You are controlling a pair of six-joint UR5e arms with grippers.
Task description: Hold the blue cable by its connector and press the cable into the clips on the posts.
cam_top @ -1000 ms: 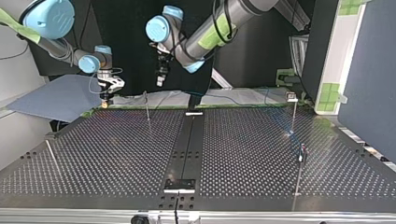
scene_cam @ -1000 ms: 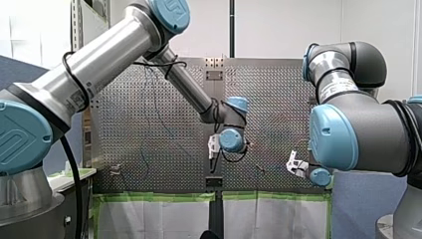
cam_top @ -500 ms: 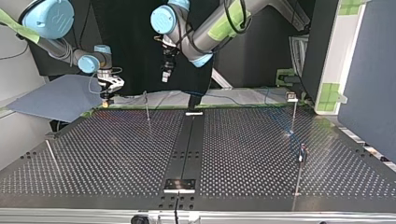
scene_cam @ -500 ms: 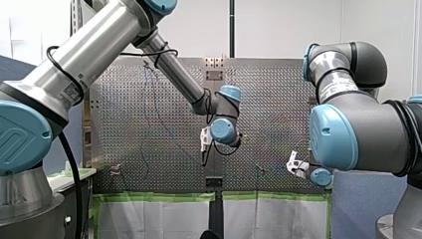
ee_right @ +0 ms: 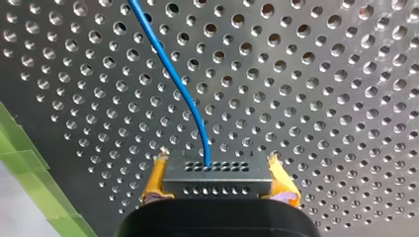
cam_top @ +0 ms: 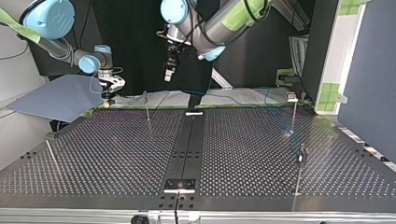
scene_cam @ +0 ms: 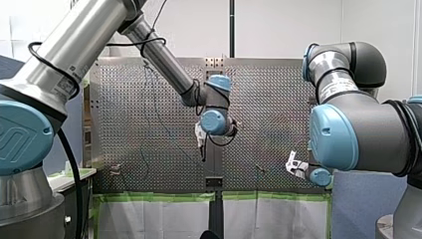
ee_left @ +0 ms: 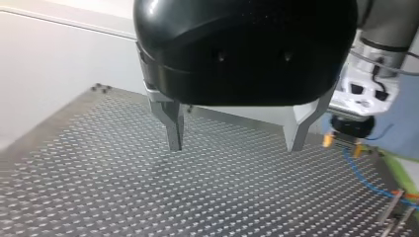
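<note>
My right tool [ee_right: 219, 174] is clenched on the dark rectangular connector [ee_right: 217, 186], with its yellow pads [ee_right: 157, 177] pressed against the two short ends. The thin blue cable [ee_right: 183, 89] leaves the connector's face and curves away close over the perforated metal table [ee_right: 336, 98]. Strips of green tape [ee_right: 22, 148] mark the table's edge beside this tool.

My left tool [ee_left: 234, 148] is released. Its two metal fingers [ee_left: 174, 126] stand wide apart and hang well above bare table. Ahead of it and off to one side, its camera catches my right tool low at the table's edge, and the cable runs from there toward two thin metal posts [ee_left: 395, 215] that lean into sight.

The top view shows how the posts are spread, which neither wrist camera does. They stand well apart across the table. One near the far edge stands between my two tools as that view sees them, and another at the view's right carries a small block at its top. A blue-grey sheet [cam_top: 51, 98] lies behind my right tool there.

In the front view my right arm's bulk covers most of its own tool, and my left arm reaches in to the table's middle.
</note>
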